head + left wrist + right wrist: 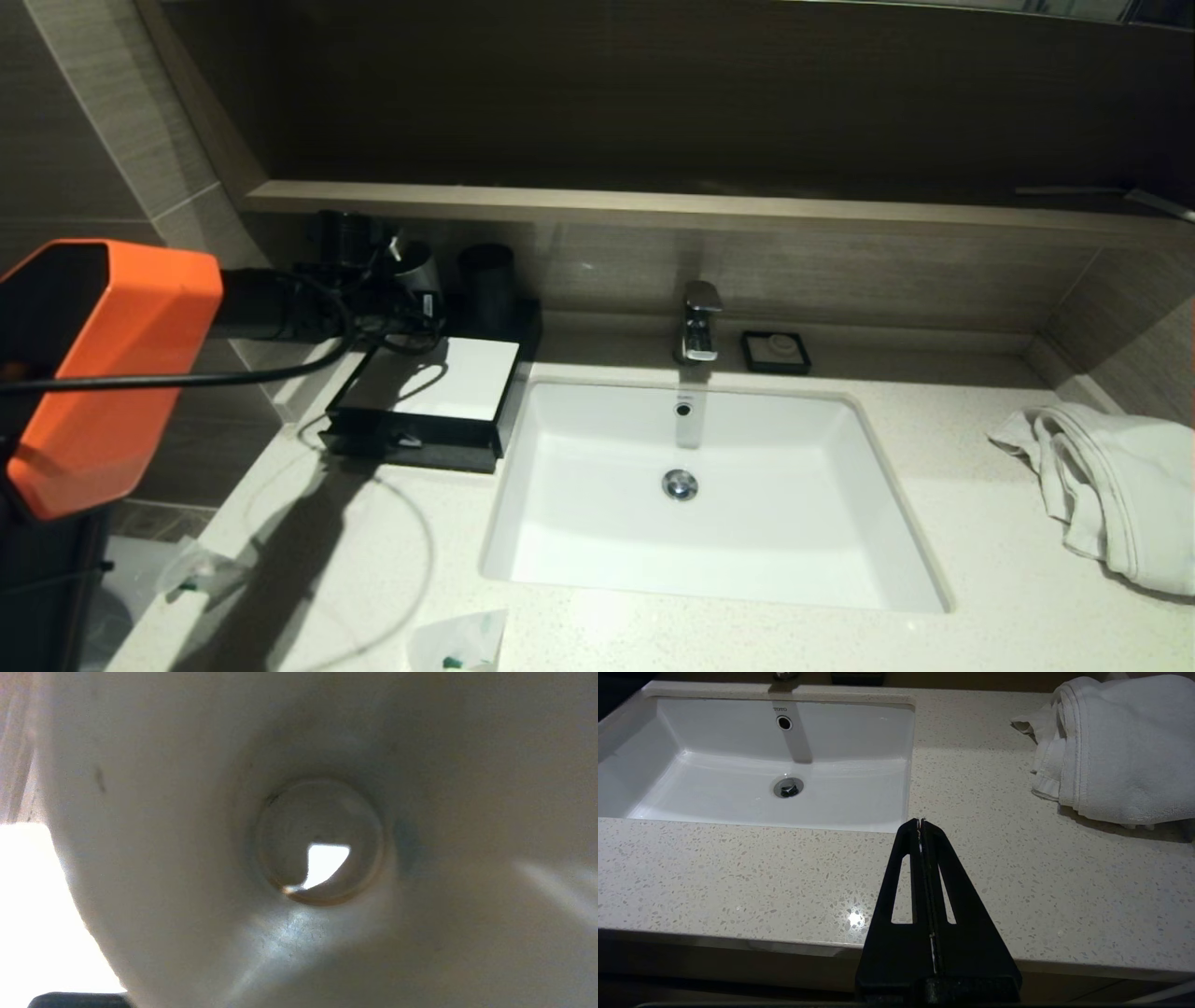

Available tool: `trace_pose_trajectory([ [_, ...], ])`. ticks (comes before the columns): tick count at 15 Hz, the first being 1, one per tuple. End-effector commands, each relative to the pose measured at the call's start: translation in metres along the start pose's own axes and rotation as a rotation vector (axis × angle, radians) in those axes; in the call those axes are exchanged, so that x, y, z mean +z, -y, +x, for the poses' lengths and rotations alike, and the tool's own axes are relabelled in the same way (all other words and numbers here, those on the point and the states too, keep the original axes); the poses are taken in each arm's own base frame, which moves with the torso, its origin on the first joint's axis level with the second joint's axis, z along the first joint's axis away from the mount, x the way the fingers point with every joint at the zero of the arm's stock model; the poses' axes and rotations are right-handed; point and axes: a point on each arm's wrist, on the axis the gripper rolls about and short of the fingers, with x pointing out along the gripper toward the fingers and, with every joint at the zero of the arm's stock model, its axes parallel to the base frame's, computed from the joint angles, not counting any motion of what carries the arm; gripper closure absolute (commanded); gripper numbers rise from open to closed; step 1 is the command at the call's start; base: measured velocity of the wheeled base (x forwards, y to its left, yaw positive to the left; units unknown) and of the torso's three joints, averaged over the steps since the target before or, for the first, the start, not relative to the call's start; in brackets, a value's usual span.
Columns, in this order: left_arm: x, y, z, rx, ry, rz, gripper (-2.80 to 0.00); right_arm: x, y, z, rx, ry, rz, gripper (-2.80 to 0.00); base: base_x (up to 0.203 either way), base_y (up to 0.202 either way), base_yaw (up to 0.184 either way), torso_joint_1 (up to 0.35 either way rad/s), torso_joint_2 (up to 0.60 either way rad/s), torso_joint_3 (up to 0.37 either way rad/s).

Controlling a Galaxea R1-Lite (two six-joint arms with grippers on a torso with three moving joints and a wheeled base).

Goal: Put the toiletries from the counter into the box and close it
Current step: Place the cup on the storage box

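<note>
The black box point(411, 425) with its white top panel point(457, 378) stands on the speckled counter point(952, 551) left of the sink. Its front drawer with a small handle point(408, 439) sticks out a little. Two translucent sachets lie near the counter's front left: one point(201, 571) by the left edge, one point(459, 642) at the front edge. My left gripper point(409, 287) is above the box's back, shut on a tilted grey cup point(417, 266). The cup's inside point(322, 840) fills the left wrist view and hides the fingers. My right gripper point(920, 822) is shut and empty over the counter's front edge.
The white sink point(560, 560) takes the counter's middle, with a faucet point(698, 322) behind it. A black soap dish point(775, 352) sits right of the faucet. A dark cup point(485, 280) stands behind the box. A white towel point(1111, 485) lies at the right. A wooden shelf point(653, 205) runs overhead.
</note>
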Motion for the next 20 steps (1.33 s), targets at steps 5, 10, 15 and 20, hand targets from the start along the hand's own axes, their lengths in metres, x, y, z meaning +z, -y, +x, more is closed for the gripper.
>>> trace_pose_trajectory([
  [5,0.003,0.0,0.008,0.006,-0.005,0.001,0.0,0.0,0.0,0.0,0.001,0.0,0.0,0.0,0.0,0.0,0.0,0.0,0.0,0.0],
  [10,-0.001,0.0,0.012,0.009,-0.009,0.003,0.0,0.0,0.0,0.0,0.001,0.0,0.0,0.0,0.0,0.0,0.0,0.0,0.0,0.0],
  [15,-0.003,0.0,0.015,0.009,-0.012,0.003,0.0,0.0,0.0,0.0,0.001,0.0,0.0,0.0,0.0,0.0,0.0,0.0,0.0,0.0],
  [20,-0.001,0.0,0.016,0.007,0.006,0.003,0.0,0.0,0.0,0.0,0.001,0.0,0.0,0.0,0.0,0.0,0.0,0.0,0.0,0.0],
])
